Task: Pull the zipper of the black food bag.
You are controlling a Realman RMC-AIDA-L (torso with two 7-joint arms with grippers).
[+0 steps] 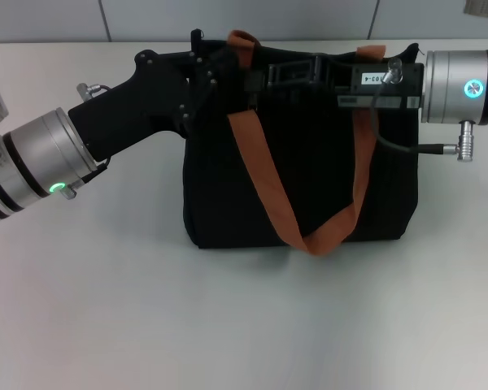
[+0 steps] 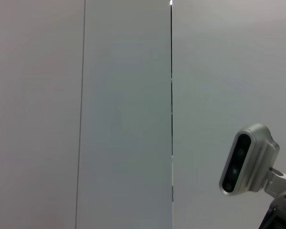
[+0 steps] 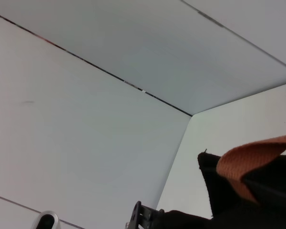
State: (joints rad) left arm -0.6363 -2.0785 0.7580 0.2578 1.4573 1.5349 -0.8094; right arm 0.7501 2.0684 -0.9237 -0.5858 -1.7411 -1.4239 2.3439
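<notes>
White wall panels stand behind a pale desk (image 1: pixel 244 325), and on the desk sits the black food bag (image 1: pixel 301 183), upright, with its two brown-orange straps (image 1: pixel 264 183) hanging down over the front panel.

Both arms are at the top edge of the bag. The left gripper (image 1: pixel 215 69) reaches in from the left side and lies over the left end of the top, just beside the place where one strap rises. The right gripper (image 1: pixel 309 73) comes from the right side and lies along the top edge toward the middle. Both are black against black fabric, so I cannot tell if the fingers of either one are spread or pressed together, or if they hold something. The zipper itself is hidden from me; I see no silver tab anywhere.

The wrist views show mostly the wall, and the right one shows only a corner of the bag and a piece of strap.

I judge that the step in hand is the grasp: one arm steadies the bag while the other takes the tab. The next move calls for a firm pinch on the tab, then a straight pull along the zip line, with the bag held so that it does not slide.
</notes>
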